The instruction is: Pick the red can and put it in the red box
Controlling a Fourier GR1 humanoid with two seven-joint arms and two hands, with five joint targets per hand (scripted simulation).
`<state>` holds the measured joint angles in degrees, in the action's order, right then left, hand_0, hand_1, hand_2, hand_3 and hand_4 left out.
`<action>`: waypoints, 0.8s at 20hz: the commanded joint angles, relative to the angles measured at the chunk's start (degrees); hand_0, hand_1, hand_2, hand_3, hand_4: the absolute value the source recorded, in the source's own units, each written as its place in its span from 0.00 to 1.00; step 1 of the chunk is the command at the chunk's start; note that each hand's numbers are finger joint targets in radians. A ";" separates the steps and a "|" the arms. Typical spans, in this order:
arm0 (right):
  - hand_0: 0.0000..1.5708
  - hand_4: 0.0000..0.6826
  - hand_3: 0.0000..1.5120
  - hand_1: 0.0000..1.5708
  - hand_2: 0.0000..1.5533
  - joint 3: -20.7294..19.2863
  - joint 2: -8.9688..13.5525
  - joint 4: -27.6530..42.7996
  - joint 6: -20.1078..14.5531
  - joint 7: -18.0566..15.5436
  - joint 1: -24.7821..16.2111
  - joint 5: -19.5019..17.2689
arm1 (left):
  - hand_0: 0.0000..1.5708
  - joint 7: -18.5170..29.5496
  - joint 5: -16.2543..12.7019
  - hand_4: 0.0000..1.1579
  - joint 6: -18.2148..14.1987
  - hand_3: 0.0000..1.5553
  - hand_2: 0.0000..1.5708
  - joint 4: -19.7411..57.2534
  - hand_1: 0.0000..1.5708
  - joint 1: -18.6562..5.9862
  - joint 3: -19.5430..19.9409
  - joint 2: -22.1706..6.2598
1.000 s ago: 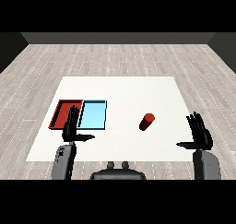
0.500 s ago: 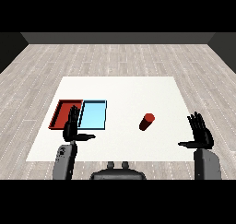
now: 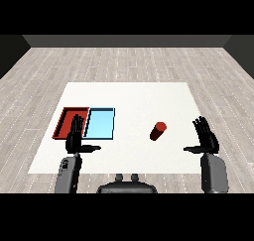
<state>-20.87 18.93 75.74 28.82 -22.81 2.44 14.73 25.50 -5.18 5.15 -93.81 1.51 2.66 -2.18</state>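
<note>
No readable text, labels, brands, numbers or signs anywhere: red can (image 3: 158,131), red tray (image 3: 64,122), light blue tray (image 3: 100,124) and white counter (image 3: 134,98) all plain, unmarked

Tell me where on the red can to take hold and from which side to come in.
Curl round the middle of the red can, probably from its right: it stands upright with bare table all round, and the open right hand is the nearer one, thumb already pointing toward it.

Red can (image 3: 158,131), red tray (image 3: 64,122), light blue tray (image 3: 99,124), white table (image 3: 149,98).
</note>
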 commanded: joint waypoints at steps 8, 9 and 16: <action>0.00 0.00 0.00 0.00 0.00 1.87 -2.04 -3.66 0.42 4.78 3.21 2.19 | 0.00 2.51 -1.59 0.00 1.61 0.00 0.00 3.22 0.00 -0.13 1.13 -0.27; 0.00 0.00 0.00 0.00 0.00 2.21 -3.30 -3.41 -0.43 6.14 4.47 3.37 | 0.00 -1.12 -3.33 0.00 2.29 0.00 0.00 0.62 0.00 -1.57 2.16 -1.68; 0.00 0.00 0.00 0.00 0.00 3.70 -4.99 -19.74 -2.73 -3.13 12.60 -2.32 | 0.00 2.29 0.45 0.00 -0.49 0.00 0.00 1.45 0.00 1.32 -0.21 1.14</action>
<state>-17.70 14.66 64.37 27.44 -21.36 10.40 15.15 26.64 -6.30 5.70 -92.72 1.58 4.04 -2.61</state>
